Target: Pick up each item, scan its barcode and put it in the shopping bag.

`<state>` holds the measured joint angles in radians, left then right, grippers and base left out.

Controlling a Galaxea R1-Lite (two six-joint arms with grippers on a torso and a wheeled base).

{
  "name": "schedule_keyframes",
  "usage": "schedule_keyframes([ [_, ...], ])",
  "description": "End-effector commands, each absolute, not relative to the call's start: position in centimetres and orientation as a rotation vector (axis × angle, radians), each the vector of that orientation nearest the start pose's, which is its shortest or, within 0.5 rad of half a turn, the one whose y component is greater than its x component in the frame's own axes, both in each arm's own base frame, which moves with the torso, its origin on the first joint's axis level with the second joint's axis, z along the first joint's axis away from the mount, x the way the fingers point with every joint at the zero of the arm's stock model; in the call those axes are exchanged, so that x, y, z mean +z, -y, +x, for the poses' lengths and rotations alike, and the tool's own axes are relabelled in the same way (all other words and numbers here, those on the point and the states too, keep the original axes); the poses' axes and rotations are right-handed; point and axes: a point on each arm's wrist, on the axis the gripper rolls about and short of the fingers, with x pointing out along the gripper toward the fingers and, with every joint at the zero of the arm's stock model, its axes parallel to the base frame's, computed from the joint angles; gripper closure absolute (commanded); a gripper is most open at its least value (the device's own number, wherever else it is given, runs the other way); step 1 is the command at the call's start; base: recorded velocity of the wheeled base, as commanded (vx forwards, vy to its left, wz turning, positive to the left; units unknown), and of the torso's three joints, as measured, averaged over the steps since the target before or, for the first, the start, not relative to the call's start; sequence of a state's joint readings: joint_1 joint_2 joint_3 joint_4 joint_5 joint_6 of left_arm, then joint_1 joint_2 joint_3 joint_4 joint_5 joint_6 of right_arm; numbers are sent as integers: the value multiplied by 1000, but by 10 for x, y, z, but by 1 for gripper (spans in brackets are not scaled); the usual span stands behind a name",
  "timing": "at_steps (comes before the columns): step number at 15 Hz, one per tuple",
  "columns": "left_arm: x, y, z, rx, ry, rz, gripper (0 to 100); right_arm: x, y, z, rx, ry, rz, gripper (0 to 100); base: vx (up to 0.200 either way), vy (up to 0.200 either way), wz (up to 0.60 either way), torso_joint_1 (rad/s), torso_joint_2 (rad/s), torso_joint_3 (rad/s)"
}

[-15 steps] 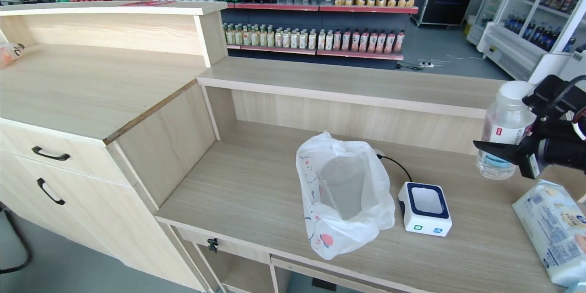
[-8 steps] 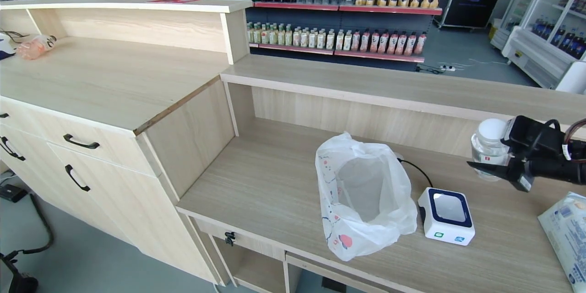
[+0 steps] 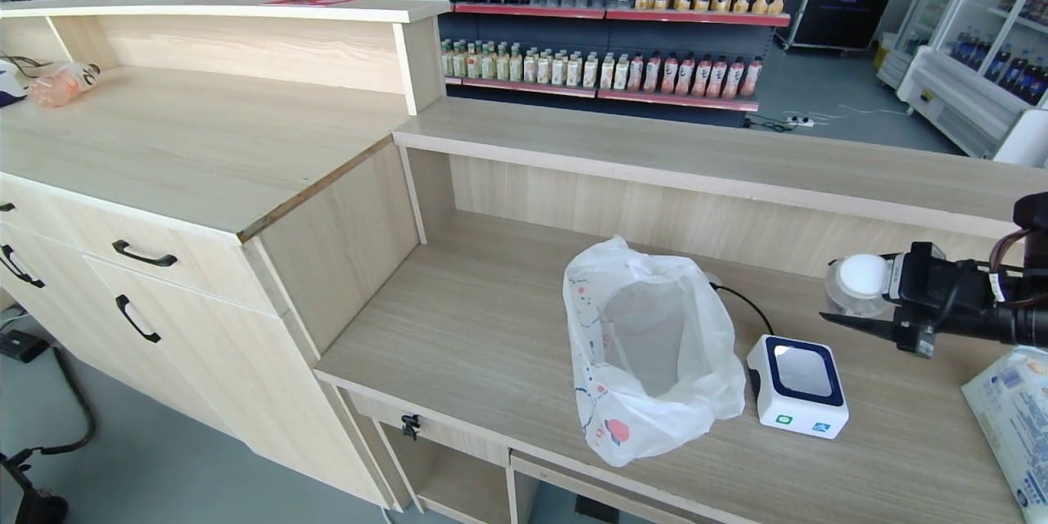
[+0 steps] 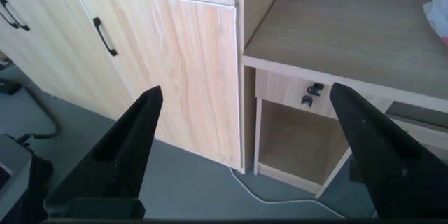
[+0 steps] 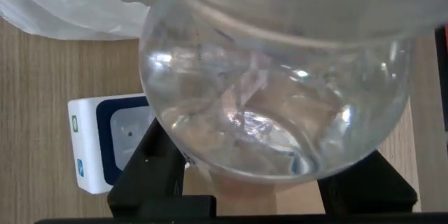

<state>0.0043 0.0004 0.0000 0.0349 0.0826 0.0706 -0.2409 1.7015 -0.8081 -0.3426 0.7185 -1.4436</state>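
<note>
1. The right gripper (image 3: 866,304) is closed on the water bottle (image 3: 858,282). Its dark fingers (image 5: 155,176) press on either side of the clear body.
2. The bottle is held off the counter (image 3: 491,327), with its white cap turned towards the head camera. In the right wrist view its clear rounded lower part bulges between the fingers.
3. The scanner (image 3: 797,385) lies on the counter below the right gripper, to its left and nearer the robot. It is apart from the bottle, and its window faces up.
4. The shopping bag (image 3: 651,364) stands farther to the gripper's left, beyond the scanner and just beside it. Its mouth is open.
5. A pack of wipes (image 3: 1011,417) lies on the counter below the right arm, on the gripper's right and nearer the robot.
6. The right arm comes in from the right, roughly level above the counter, with the gripper pointing left.
7. The left gripper (image 4: 245,147) has its fingers (image 4: 122,157) spread wide and holds nothing. It is held above counter height, facing the cabinet doors (image 4: 168,56) and the front edge of the counter. The shopping bag is well away from it, up on the counter.
</note>
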Motion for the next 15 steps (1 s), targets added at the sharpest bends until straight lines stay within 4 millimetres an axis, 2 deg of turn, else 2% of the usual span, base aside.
schedule_keyframes([
  [1, 72, -2, -23, 88, -38, 72, 0, 150, 56, 292, 735, -64, -1151, 100, 0, 0, 0, 0, 0, 0],
  [8, 72, -2, -23, 88, -38, 72, 0, 135, 52, 311, 835, 27, -1227, 100, 0, 0, 0, 0, 0, 0],
  [15, 72, -2, -23, 88, -38, 72, 0, 121, 52, 318, 870, 35, -1269, 100, 0, 0, 0, 0, 0, 0],
])
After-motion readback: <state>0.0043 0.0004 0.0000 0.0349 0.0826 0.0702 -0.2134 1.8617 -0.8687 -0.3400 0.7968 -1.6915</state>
